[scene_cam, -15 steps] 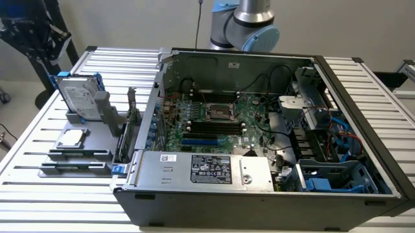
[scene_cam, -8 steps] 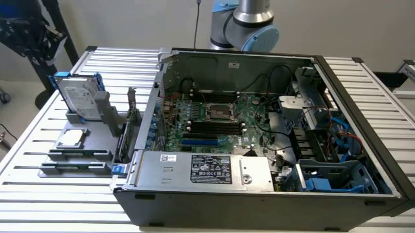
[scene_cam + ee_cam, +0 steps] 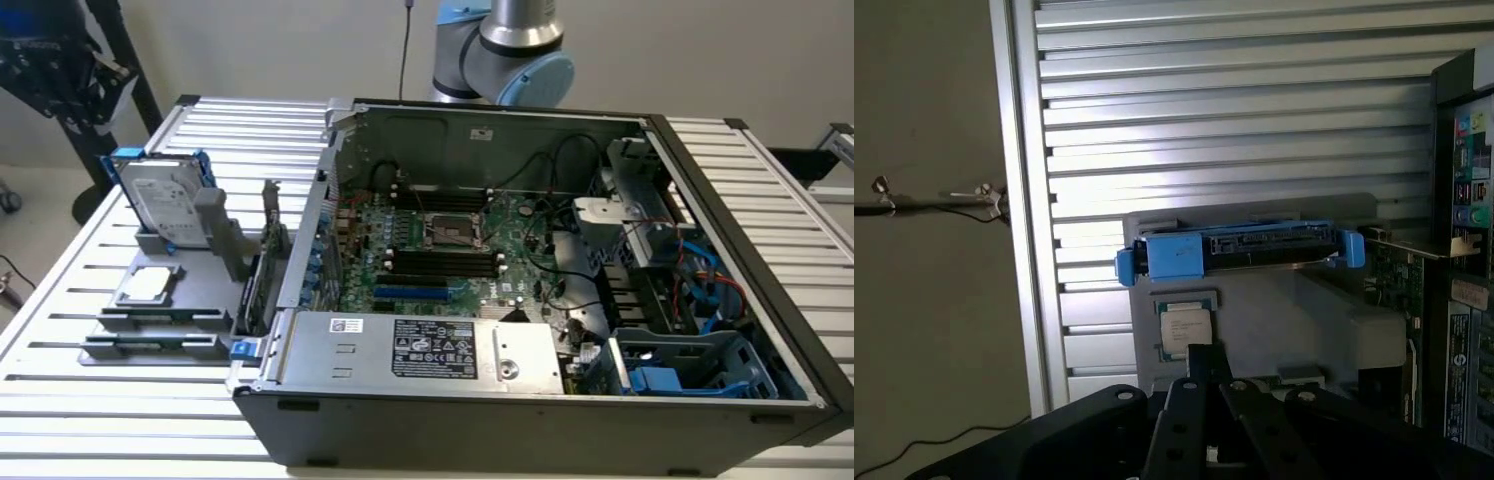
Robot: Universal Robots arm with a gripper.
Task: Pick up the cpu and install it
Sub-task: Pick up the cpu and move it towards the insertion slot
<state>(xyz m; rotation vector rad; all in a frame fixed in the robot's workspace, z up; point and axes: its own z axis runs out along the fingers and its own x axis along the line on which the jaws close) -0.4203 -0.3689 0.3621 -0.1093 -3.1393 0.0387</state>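
The cpu (image 3: 147,285) is a small square chip with a dull silver top, lying flat in a grey holder (image 3: 200,300) on the slatted table at the exterior view's left. In the wrist view the cpu (image 3: 1184,328) lies just beyond the tips of my gripper (image 3: 1204,362). The black fingers are shut together, hold nothing, and stand apart from the chip. The open computer case (image 3: 534,400) shows its motherboard with the bare cpu socket (image 3: 454,232) near the middle.
A silver hard drive with blue brackets (image 3: 167,205) stands upright in the holder behind the cpu, also seen as the hard drive (image 3: 1239,250). A labelled power supply (image 3: 427,350) sits at the case's front. The arm's base (image 3: 501,50) rises behind the case.
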